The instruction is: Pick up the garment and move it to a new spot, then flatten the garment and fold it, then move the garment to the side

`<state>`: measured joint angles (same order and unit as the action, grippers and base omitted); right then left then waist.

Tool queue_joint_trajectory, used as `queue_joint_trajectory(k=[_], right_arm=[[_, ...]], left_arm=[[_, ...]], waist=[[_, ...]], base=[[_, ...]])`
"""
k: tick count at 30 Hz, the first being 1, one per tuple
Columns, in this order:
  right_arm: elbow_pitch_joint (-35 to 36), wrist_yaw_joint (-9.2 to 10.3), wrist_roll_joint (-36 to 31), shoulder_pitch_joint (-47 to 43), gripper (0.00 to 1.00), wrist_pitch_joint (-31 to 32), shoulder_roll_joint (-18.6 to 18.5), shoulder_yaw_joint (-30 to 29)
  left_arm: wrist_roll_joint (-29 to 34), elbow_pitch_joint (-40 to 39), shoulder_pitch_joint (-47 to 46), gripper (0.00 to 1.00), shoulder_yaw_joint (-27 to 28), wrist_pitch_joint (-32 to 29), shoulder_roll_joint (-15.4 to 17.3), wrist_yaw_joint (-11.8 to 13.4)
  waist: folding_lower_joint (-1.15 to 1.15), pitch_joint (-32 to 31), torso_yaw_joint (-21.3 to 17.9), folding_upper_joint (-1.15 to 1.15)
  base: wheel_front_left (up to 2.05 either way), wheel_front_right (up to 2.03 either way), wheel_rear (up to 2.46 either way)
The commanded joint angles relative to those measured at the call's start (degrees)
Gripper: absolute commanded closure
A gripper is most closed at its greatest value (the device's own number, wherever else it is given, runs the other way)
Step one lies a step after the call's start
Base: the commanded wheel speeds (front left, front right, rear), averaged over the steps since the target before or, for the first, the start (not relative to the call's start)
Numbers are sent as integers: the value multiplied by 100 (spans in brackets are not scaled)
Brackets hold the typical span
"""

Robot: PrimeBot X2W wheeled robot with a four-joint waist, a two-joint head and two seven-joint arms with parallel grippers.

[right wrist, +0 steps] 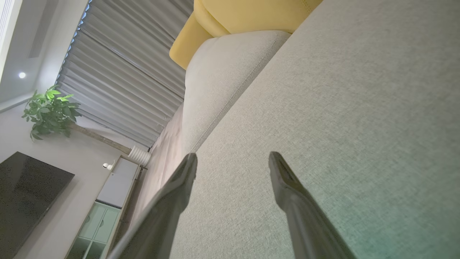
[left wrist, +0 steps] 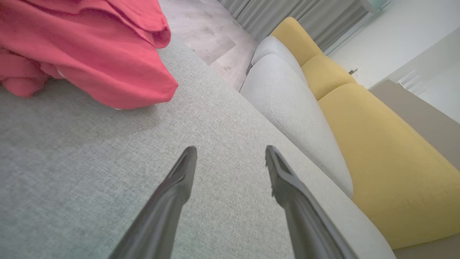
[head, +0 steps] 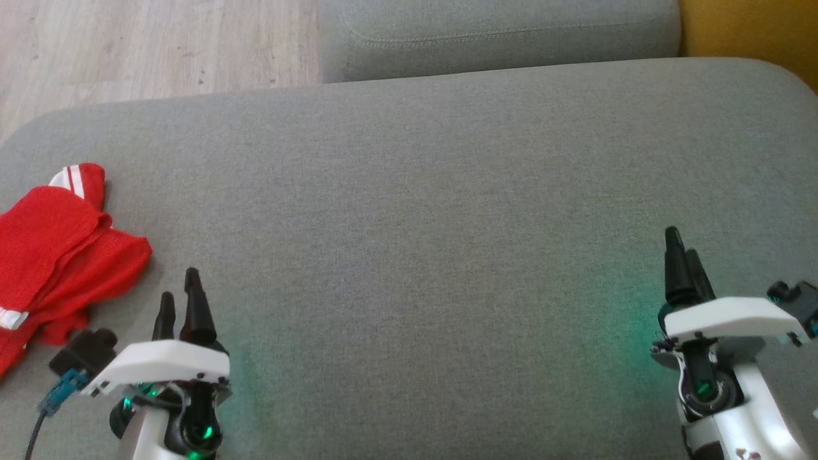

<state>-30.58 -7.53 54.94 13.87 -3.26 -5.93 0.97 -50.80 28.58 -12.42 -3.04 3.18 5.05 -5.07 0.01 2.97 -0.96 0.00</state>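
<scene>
Broad grey cushion lay before a wood floor and a yellow sofa, with the crumpled garment at its left edge, just beside the left gripper, which, like the right gripper, hovered low, fingers spread wide, holding nothing, pointing forward.

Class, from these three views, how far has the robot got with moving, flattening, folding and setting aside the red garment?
Done: nothing visible; the garment lies bunched, not flat or folded, at the left edge of the grey cushion. In hand: nothing; the left tool and right tool hover open and empty, the left nearer the cloth. Left: apparently every step, starting with the pick-up.
</scene>
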Motion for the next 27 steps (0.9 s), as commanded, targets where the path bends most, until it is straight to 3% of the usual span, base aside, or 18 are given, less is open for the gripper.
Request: queue_joint_trajectory(k=[1,27], right_arm=[[144,2,-115,372,0,-72,-92,77],[115,3,-2414,274,0,-529,190,148]], left_arm=[[122,-145,-333,0,49,75,139,4],[2050,-48,-179,0,-54,534,-13,365]], waist=[[0,3,0,0],[-1,73,-33,0]], base=[[0,0,0],[0,0,0]])
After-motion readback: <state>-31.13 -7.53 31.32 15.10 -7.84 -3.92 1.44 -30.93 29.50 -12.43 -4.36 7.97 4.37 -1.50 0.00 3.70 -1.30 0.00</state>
